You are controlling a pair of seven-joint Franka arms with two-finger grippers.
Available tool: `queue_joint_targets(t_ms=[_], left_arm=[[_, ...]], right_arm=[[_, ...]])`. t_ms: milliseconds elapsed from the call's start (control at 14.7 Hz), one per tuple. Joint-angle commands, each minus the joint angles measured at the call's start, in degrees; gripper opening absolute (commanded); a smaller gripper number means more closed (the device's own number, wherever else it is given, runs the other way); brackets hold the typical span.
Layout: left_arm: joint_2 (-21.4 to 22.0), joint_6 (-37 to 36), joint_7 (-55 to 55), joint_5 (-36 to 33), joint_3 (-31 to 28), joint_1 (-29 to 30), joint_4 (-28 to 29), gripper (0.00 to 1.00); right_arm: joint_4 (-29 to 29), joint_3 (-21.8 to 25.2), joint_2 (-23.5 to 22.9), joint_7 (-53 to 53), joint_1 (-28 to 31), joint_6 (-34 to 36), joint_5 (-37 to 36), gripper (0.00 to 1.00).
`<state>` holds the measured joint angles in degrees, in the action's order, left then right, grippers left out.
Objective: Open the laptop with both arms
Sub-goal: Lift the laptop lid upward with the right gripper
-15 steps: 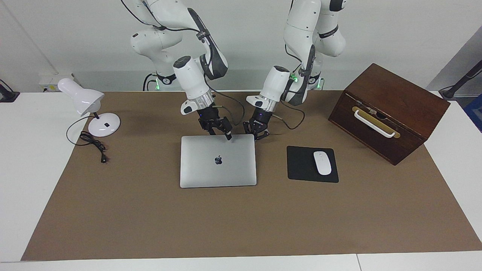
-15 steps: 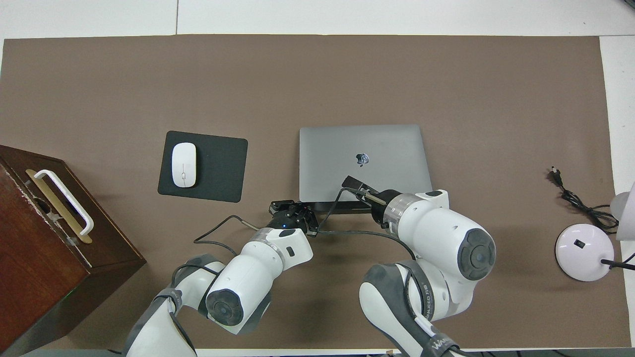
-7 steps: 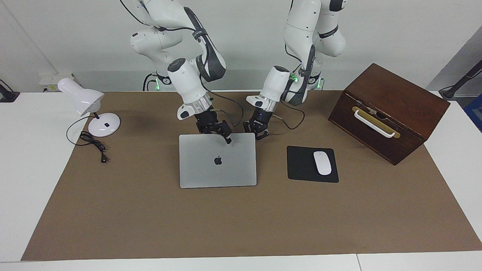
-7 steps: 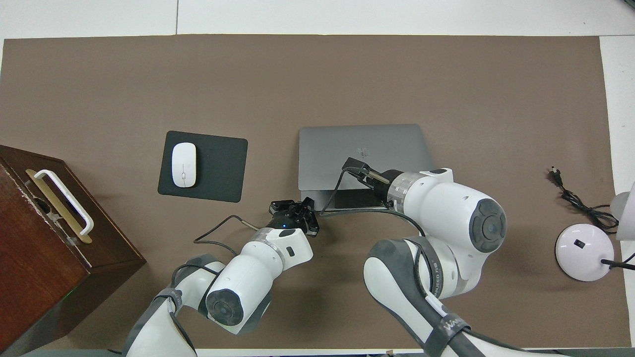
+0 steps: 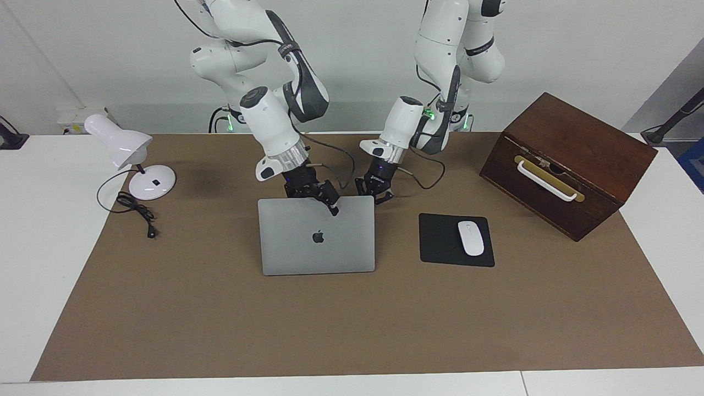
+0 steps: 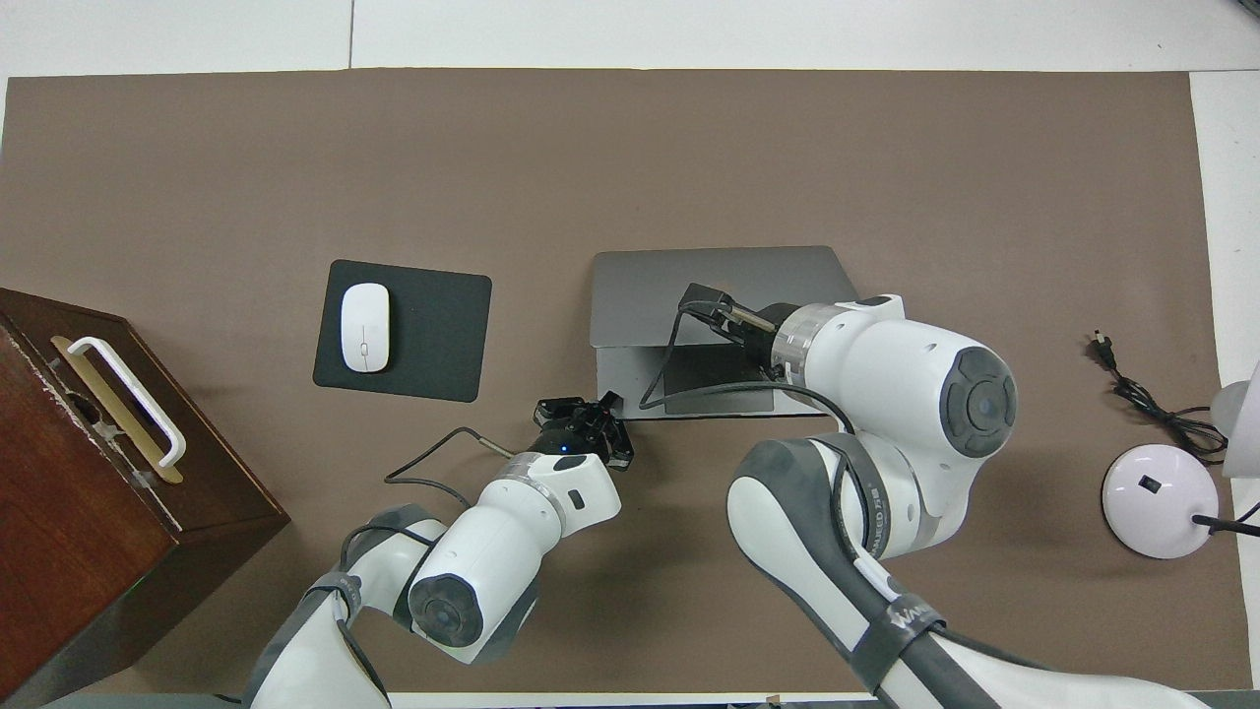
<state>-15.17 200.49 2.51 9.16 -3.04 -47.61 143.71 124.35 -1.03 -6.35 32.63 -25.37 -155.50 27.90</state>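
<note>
The silver-grey laptop (image 5: 316, 242) lies mid-table, its lid tilted up from the edge nearer the robots. In the overhead view the laptop's lid (image 6: 640, 295) stands raised over the base, and the trackpad (image 6: 719, 389) shows beneath it. My right gripper (image 5: 330, 203) is open at the lid's raised edge, with one black finger (image 6: 701, 295) lying on the lid's outer face. My left gripper (image 5: 378, 197) is shut, its tips at the base's corner toward the left arm's end, also seen from overhead as the left gripper (image 6: 598, 414).
A black mouse pad (image 5: 440, 242) with a white mouse (image 5: 471, 237) lies beside the laptop toward the left arm's end. A brown wooden box (image 5: 566, 165) with a white handle stands past it. A white desk lamp (image 5: 129, 154) and its cable (image 5: 137, 212) are at the right arm's end.
The right gripper has lifted the lid's edge higher, so more of the base shows. The left gripper has stayed at the base's corner.
</note>
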Motion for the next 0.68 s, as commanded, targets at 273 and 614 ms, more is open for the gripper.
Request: queue_joint_targets(t_ms=[273,614], left_arm=[[-5.0,0.3,-0.2,-0.7,-0.5,-0.2,-2.0,0.0],[-5.7,0.3,-0.2,-0.7,-0.5,-0.2,-2.1,0.0]], right_arm=[[-8.6,-0.2,-3.8,-2.1,3.8,5.7,-6.4,1.0],[-13.0,-0.3,-5.3,-2.1,4.6,9.6,-10.8,1.0]])
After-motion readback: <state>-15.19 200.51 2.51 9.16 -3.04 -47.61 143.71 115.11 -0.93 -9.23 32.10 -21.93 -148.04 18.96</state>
